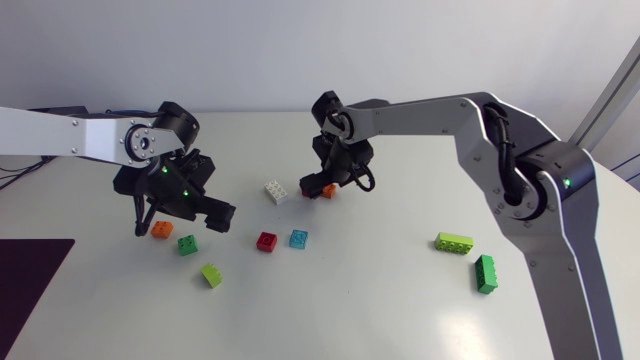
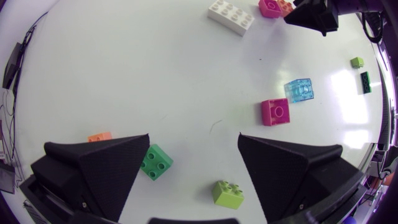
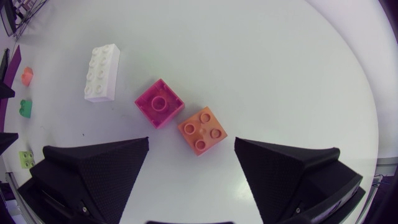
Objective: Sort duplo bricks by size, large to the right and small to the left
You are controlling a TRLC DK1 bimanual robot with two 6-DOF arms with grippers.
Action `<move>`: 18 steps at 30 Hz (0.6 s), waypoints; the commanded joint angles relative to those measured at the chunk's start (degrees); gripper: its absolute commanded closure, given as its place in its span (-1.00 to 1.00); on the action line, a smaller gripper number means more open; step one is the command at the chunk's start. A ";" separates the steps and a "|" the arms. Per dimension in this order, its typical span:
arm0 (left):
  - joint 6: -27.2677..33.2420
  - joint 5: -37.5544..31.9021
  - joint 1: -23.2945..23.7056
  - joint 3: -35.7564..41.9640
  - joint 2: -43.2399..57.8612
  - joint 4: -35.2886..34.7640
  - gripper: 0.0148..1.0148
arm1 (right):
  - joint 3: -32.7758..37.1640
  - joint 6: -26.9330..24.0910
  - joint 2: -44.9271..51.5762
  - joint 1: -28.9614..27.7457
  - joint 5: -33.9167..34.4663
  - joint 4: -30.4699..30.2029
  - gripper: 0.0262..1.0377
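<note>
- The left arm is brought in from the table's left edge with its wrist bent downward. The left gripper (image 1: 214, 213) is held over the left half, jaws released and nothing between them.
- The right arm is stretched from the right edge past the middle, toward the far edge. The right gripper (image 3: 191, 146) is pointed down with its jaws spread wide and nothing grasped.
- Closest to the near edge, a lime square brick (image 1: 211, 275) is seen left of the middle, and a dark green long brick (image 1: 485, 273) toward the right edge.
- Just beyond it, a lime long brick (image 1: 453, 242) is laid.
- A green square brick (image 2: 156, 162) is found just beside the left gripper's finger, and a small orange brick (image 1: 161, 230) near it.
- Near the middle, a red square brick (image 1: 266, 241) and a light blue brick (image 1: 298, 238) are set side by side, slightly apart.
- Farther on, an orange square brick (image 3: 202, 130) lies just ahead of the right gripper's gap, untouched. A second red square brick (image 3: 159, 103) is almost touching it, with a white long brick (image 3: 101, 72) beside that one.
- The table (image 1: 380, 310) is white, and a dark mat (image 1: 30, 280) is laid at its left edge.
</note>
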 commanded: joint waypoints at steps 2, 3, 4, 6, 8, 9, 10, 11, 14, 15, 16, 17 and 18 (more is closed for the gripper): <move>1.11 -0.31 -0.12 -1.17 -0.41 0.02 -0.94 | 2.32 -0.31 2.64 -0.65 -0.41 -1.12 -0.81; 1.20 -0.31 -0.12 -1.17 -0.41 0.02 -0.94 | 2.67 -0.31 2.99 -0.83 -0.41 -1.21 -0.79; 1.20 -0.31 -0.12 -1.17 -0.41 0.02 -0.94 | 2.93 -0.31 3.26 -0.92 -0.49 -1.56 -0.79; 1.20 -0.31 -0.03 -1.17 -0.41 0.02 -0.94 | 3.20 -0.31 3.52 -1.09 -0.49 -1.91 -0.79; 1.20 -0.31 -0.03 -1.08 -0.32 0.02 -0.94 | 3.28 -0.31 3.69 -1.18 -0.49 -2.00 -0.79; 1.20 -0.31 -0.03 -1.08 -0.32 0.02 -0.94 | 3.37 -0.31 3.96 -1.27 -0.49 -2.08 -0.78; 1.20 -0.31 -0.03 -1.08 -0.32 0.11 -0.94 | 3.55 -0.31 4.13 -1.27 -0.49 -2.17 -0.74; 1.20 -0.23 -0.03 -1.08 -0.32 0.11 -0.94 | 3.55 -0.22 4.22 -1.36 -0.76 -2.17 -0.69; 1.20 -0.23 -0.12 -1.08 -0.15 0.28 -0.94 | 3.99 -0.22 4.66 -1.36 -1.29 -2.17 -0.64; 1.20 -0.23 -0.12 -1.08 -0.06 0.37 -0.94 | 4.25 -0.22 4.93 -1.36 -1.29 -2.26 -0.64; 1.20 -0.23 -0.21 -1.00 -0.06 0.37 -0.94 | 4.60 -0.22 5.10 -1.36 -1.29 -2.52 -0.62; 1.20 -0.23 -0.12 -1.00 -0.06 0.46 -0.94 | 5.04 -0.22 5.36 -1.44 -1.29 -2.70 -0.59; 1.20 -0.23 -0.12 -0.91 0.03 0.46 -0.94 | 5.39 -0.22 5.54 -1.44 -1.37 -2.70 -0.55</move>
